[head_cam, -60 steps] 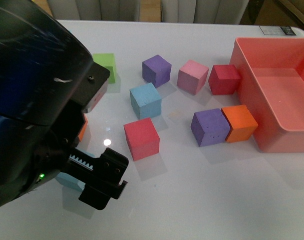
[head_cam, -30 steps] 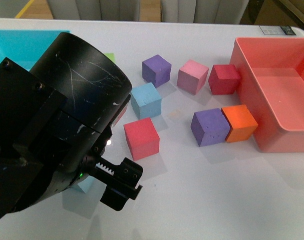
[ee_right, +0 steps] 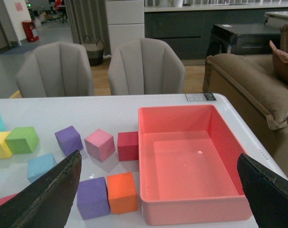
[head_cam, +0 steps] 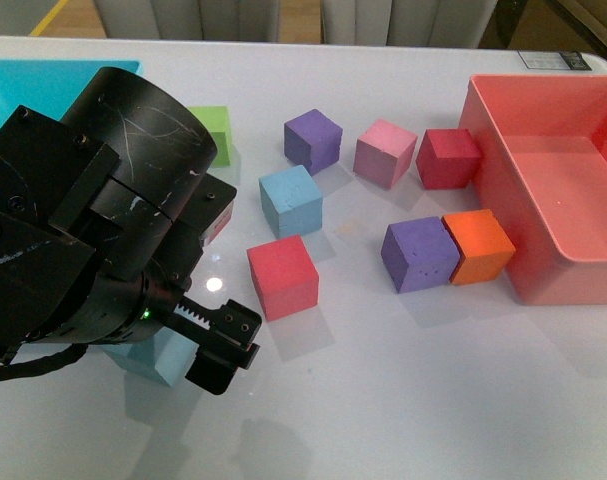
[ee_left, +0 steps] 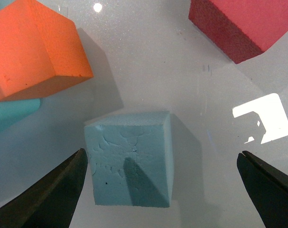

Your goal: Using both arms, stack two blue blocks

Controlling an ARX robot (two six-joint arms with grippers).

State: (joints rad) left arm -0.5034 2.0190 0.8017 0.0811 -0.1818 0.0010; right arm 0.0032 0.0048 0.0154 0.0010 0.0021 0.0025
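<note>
One blue block (head_cam: 290,200) sits mid-table in the front view, also seen as the blue block (ee_right: 41,165) in the right wrist view. The other blue block (head_cam: 143,357) lies near the front left, mostly hidden under my left arm (head_cam: 103,240). In the left wrist view this blue block (ee_left: 129,164) rests on the table between the open jaws of my left gripper (ee_left: 160,154), closer to one finger, touching neither. My right gripper (ee_right: 155,159) hangs open high above the table with nothing between its fingers.
A pink bin (head_cam: 553,200) stands at the right, a turquoise bin (head_cam: 43,85) at the far left. Around the blocks lie a red cube (head_cam: 281,277), purple cubes (head_cam: 313,140) (head_cam: 419,254), and orange (head_cam: 477,246), pink (head_cam: 385,153), dark red (head_cam: 448,158) and green (head_cam: 211,128) cubes. An orange cube (ee_left: 34,47) lies close to the left gripper.
My left arm has swung and drawn back over the front left, uncovering the green cube and the turquoise bin. More of the near blue block shows beneath it. No cube has moved.
</note>
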